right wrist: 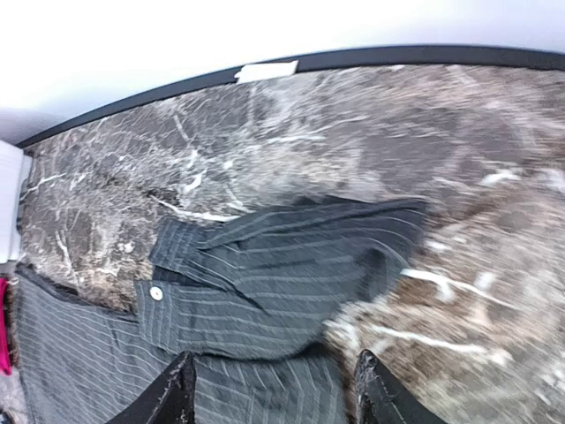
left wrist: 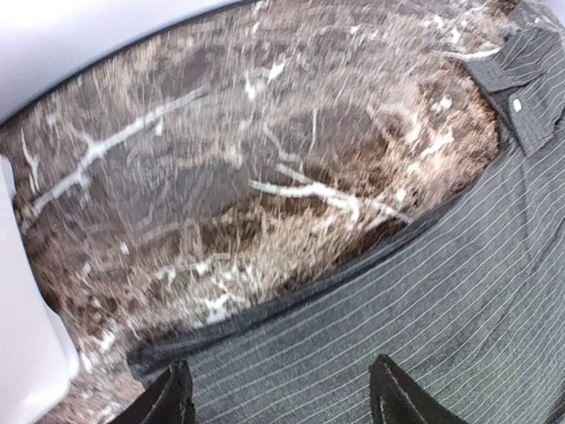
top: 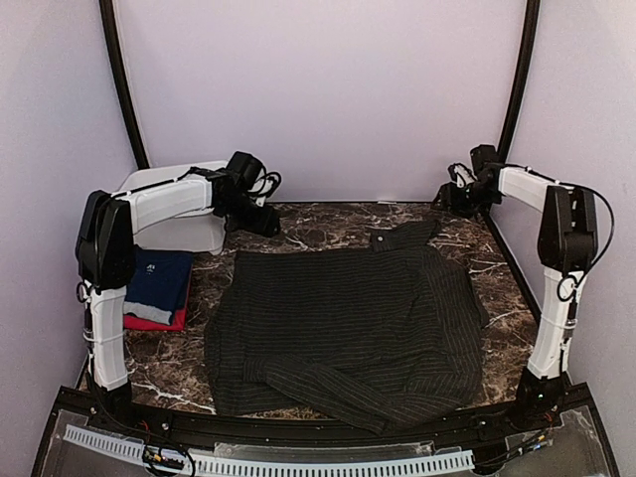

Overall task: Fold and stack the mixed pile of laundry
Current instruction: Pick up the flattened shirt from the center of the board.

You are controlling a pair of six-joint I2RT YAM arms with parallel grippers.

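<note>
The dark pinstriped button shirt (top: 338,328) lies spread flat over the middle of the marble table (top: 328,224), a sleeve at the back right. A folded navy T-shirt (top: 159,278) rests on a red T-shirt (top: 149,322) at the left. My left gripper (top: 266,221) hovers open over the shirt's back left edge; in the left wrist view the gripper (left wrist: 282,402) has striped cloth (left wrist: 424,291) below it and nothing between its fingers. My right gripper (top: 447,199) stands open near the back right; in the right wrist view the gripper (right wrist: 274,397) is near the sleeve.
A white plastic bin (top: 179,224) stands at the back left behind the folded T-shirts. Black frame posts rise at both back corners, and a black rail (top: 298,432) runs along the near edge. Bare marble (left wrist: 221,194) shows behind the shirt.
</note>
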